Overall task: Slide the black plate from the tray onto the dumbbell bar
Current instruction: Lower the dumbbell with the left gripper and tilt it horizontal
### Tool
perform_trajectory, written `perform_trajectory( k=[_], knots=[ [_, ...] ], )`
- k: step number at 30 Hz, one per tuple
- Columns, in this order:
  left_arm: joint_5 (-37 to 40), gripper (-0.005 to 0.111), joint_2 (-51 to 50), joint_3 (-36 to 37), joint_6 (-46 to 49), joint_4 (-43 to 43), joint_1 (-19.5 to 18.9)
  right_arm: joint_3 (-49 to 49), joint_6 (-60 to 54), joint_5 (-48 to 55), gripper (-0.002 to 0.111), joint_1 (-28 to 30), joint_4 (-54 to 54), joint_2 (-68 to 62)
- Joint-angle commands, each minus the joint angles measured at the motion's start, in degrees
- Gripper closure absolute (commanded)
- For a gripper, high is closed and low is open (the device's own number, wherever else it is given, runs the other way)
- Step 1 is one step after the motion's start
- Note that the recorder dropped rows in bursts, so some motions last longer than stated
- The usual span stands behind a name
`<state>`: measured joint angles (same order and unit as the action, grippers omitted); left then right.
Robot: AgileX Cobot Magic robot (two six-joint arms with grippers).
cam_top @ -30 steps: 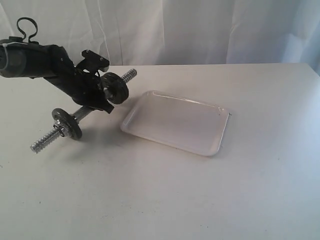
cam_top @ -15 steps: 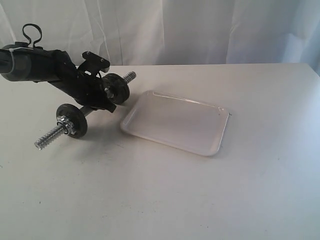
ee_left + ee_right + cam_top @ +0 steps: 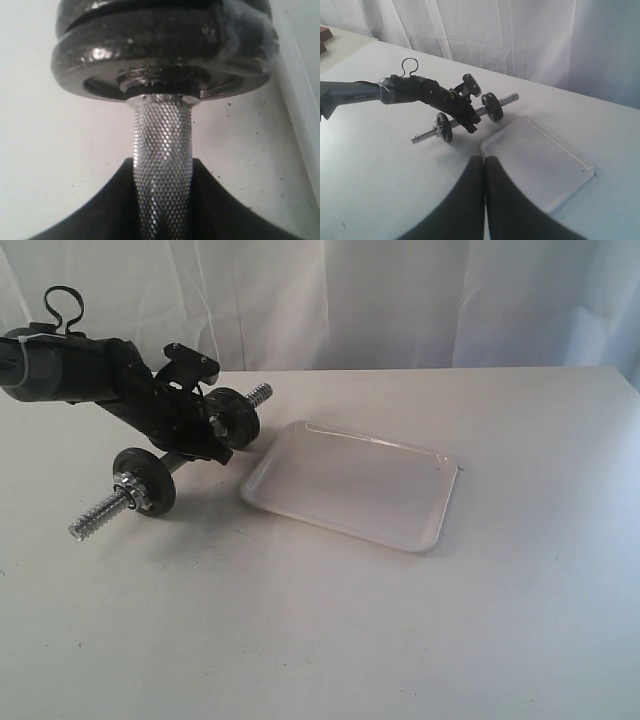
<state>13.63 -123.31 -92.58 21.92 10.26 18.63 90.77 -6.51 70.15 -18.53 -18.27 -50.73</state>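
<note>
- White tabletop: left gripper clamped chrome threaded dumbbell bar, 9 o'clock of shallow white tray.
- Jaws of right gripper were together, empty.
- Tilting could shed round black plate.

Spans the whole scene as a matte white counter, dotted with a few tiny dark specks. Backed along the far edge by a white curtain hanging in soft vertical folds, slightly bluish at the right. Lit evenly and softly, with only faint, blurred shadows on the surface.
</note>
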Motion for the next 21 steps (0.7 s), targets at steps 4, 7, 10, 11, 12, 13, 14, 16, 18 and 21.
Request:
perform_trajectory(
  k=[4, 7, 10, 11, 12, 13, 14, 16, 18, 21],
  knots=[
    [-9.29, 0.107, 3.71, -2.29, -4.26, 2.28, -0.16, -0.25, 0.34, -0.19, 0.108, 0.26, 0.54, 0.64],
    [-9.29, 0.107, 3.71, -2.29, -4.42, 2.28, -0.16, -0.25, 0.34, -0.19, 0.108, 0.26, 0.54, 0.64],
    [-9.29, 0.107, 3.71, -2.29, -4.42, 2.28, -0.16, -0.25, 0.34, -0.19, 0.108, 0.26, 0.54, 0.64],
    [-9.18, 0.107, 3.71, -2.29, -4.4, 2.28, -0.16, -0.25, 0.34, -0.19, 0.108, 0.26, 0.54, 0.64],
    [-9.18, 0.107, 3.71, -2.29, -4.4, 2.28, -0.16, -0.25, 0.34, -0.19, 0.108, 0.26, 0.54, 0.64],
    [-9.07, 0.107, 3.71, -2.29, -4.4, 2.28, -0.16, -0.25, 0.34, -0.19, 0.108, 0.26, 0.54, 0.64],
    [-9.07, 0.107, 3.71, -2.29, -4.4, 2.28, -0.16, -0.25, 0.34, -0.19, 0.108, 0.26, 0.54, 0.64],
    [-9.07, 0.107, 3.71, -2.29, -4.4, 2.28, -0.16, -0.25, 0.34, -0.19, 0.108, 0.26, 0.54, 0.64],
    [-9.07, 0.107, 3.71, -2.29, -4.4, 2.28, -0.16, -0.25, 0.34, -0.19, 0.108, 0.26, 0.54, 0.64],
    [-9.07, 0.107, 3.71, -2.29, -4.4, 2.28, -0.16, -0.25, 0.34, -0.19, 0.108, 0.26, 0.54, 0.64]
  ],
)
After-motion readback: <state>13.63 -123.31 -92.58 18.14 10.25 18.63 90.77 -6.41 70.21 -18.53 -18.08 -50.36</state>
